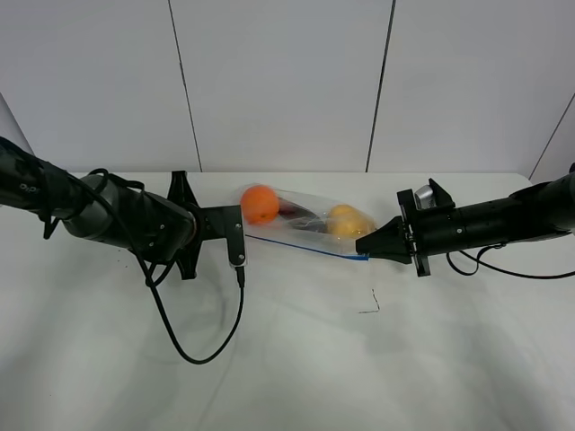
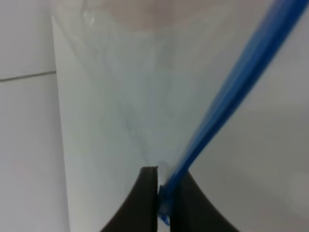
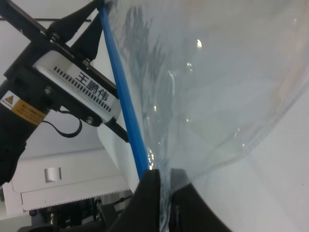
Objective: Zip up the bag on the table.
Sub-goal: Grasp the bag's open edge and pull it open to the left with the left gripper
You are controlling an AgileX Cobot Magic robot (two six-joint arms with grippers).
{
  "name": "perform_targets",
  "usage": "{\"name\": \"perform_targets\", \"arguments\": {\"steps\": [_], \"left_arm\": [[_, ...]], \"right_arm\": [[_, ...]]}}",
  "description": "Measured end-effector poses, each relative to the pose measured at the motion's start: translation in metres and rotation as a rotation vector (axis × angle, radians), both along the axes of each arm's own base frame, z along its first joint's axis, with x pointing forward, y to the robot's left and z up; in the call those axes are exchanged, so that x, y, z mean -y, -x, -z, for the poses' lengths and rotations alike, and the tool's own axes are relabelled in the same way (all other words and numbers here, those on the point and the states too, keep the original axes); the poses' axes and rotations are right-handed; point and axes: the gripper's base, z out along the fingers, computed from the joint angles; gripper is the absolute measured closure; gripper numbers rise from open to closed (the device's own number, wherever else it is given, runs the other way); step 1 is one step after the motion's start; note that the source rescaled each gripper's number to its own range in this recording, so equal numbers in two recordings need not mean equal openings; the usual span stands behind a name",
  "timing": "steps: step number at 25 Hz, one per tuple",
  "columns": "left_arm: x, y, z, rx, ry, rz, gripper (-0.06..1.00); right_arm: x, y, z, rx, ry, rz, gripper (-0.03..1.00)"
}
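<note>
Blue zip strip point(image 2: 227, 96) is what you're pinching: left gripper point(image 2: 159, 195) is clamping fully closed on one end, right gripper point(image 3: 163, 191) is clamping closed on the other. Bag point(image 1: 305, 223) is stretching taut between them at the far middle of the table point(image 1: 296, 359), orange point(image 1: 260, 204) by the left end, pear point(image 1: 349, 222) by the right. For sealing, you're probably needing a firm right anchor and a straight, steady-pressure slide along the strip, no twisting.

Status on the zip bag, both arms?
Left tool shut on bag at blue zip strip. Right tool shut on strip's other end. Bag taut between them; seal unclear. Black cable on table, apart from bag.
</note>
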Motion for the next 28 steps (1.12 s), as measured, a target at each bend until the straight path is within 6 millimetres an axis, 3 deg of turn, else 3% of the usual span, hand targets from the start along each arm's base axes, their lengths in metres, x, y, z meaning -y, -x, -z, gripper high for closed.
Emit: {"name": "perform_targets", "arguments": {"steps": [20, 22, 28], "left_arm": [[-0.009, -0.004, 0.000, 0.003, -0.007, -0.027, 0.93], [-0.011, -0.005, 0.000, 0.010, -0.012, -0.042, 0.85], [-0.019, -0.007, -0.001, 0.028, 0.051, -0.156, 0.22]], "right_arm": [[0.000, 0.000, 0.000, -0.001, -0.004, -0.005, 0.97], [0.000, 0.001, 0.000, -0.001, 0.001, -0.012, 0.97], [0.001, 0.002, 0.001, -0.002, 0.008, -0.020, 0.97]]}}
